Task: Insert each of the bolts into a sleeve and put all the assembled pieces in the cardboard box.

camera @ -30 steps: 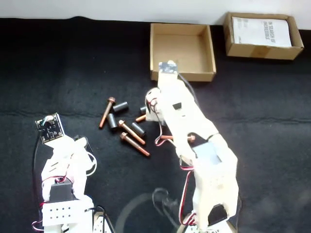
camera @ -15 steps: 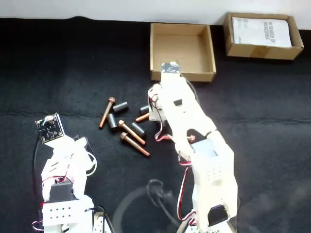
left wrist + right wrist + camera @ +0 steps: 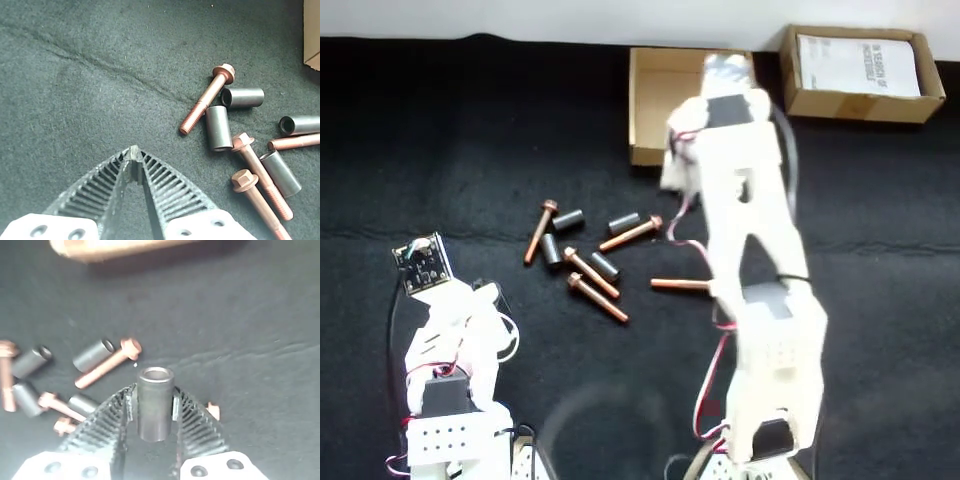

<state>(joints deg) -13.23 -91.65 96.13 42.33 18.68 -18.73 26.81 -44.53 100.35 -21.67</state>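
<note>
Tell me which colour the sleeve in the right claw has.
Dark grey, paler at its open rim. The sleeve shows best in the right wrist view.

The high camera is fixed above the counter (image 3: 440, 120) and looks steeply down, with the arm bases at the near edge. Each wrist camera sits behind its claw and faces along the fingers toward the counter. The left claw (image 3: 134, 150) camera is close to the surface. The right claw (image 3: 153, 389) camera is higher, with the gripped sleeve (image 3: 155, 412) in the foreground. All three views share the loose bolts (image 3: 596, 297).
</note>
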